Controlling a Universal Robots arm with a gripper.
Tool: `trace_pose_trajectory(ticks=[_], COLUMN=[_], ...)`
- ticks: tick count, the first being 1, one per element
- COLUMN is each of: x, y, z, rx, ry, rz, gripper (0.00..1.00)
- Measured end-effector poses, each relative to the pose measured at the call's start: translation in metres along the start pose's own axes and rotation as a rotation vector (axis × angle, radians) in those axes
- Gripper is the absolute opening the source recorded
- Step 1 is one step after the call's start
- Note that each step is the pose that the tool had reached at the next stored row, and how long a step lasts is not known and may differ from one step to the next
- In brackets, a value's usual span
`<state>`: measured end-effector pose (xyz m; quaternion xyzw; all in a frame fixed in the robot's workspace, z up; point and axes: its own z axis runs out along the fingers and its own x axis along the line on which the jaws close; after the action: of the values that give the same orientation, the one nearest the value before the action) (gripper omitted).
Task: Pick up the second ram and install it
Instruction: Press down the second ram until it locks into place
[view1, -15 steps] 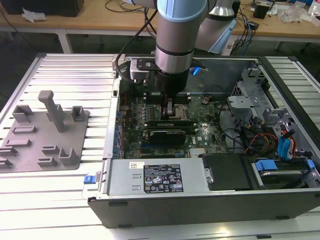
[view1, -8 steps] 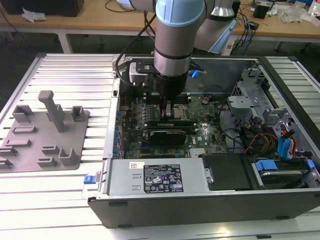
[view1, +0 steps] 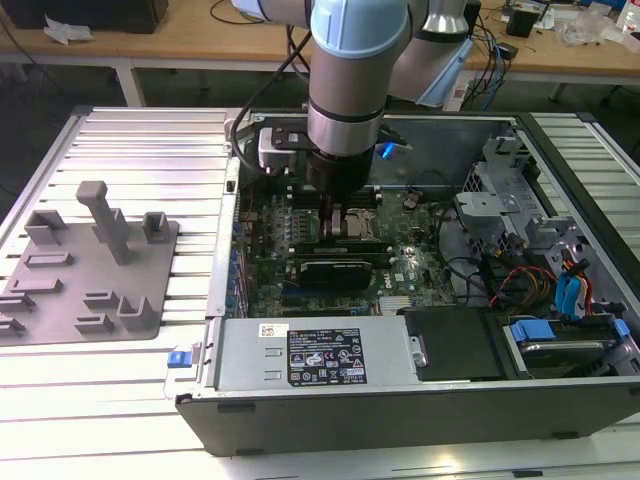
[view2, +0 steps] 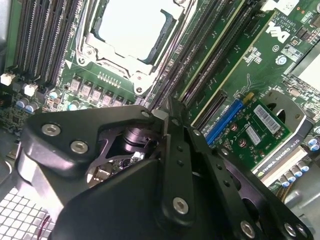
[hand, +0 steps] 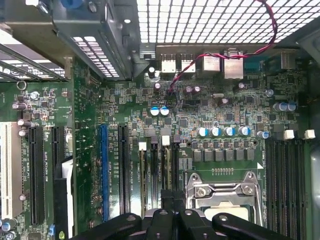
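Note:
My gripper (view1: 340, 222) is down inside the open computer case, over the memory slots beside the processor socket (hand: 227, 197). Its fingertips (hand: 168, 196) are pressed close together on a thin, dark-edged stick, the second ram (hand: 167, 170). The stick stands edge-up in a slot that ends at a white latch (hand: 165, 140). In the second wrist view the gripper (view2: 169, 111) meets the slot rows next to the socket (view2: 132, 30). Most of the ram is hidden by the fingers and the slot walls.
A grey tray (view1: 85, 270) with upright holders lies on the ribbed table at the exterior view's left. In the case, a black expansion card (view1: 335, 270) sits in front of the gripper. The power supply (view1: 315, 350) and drive bays (view1: 560, 300) line the case edges.

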<state>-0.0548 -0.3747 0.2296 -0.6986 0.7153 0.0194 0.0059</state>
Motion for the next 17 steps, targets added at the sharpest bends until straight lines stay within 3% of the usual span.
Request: trace_pose_trajectory(ticks=[8, 10, 14, 16, 17], x=[-0.0004, -0.0006, -0.0007, -0.0009, -0.0011], y=[-0.0002, 0.0003, 0.0004, -0.0057, -0.014], z=[-0.0005, -0.016, -0.0194, -0.0195, -0.0197], rx=[0.002, 0.0003, 0.0004, 0.0003, 0.0003], ry=[-0.0027, -0.0003, 0.0001, 0.0002, 0.0002], rz=[0.0, 0.0, 0.0, 0.0, 0.0], gripper=[0.08, 0.08, 0.08, 0.08, 0.08])
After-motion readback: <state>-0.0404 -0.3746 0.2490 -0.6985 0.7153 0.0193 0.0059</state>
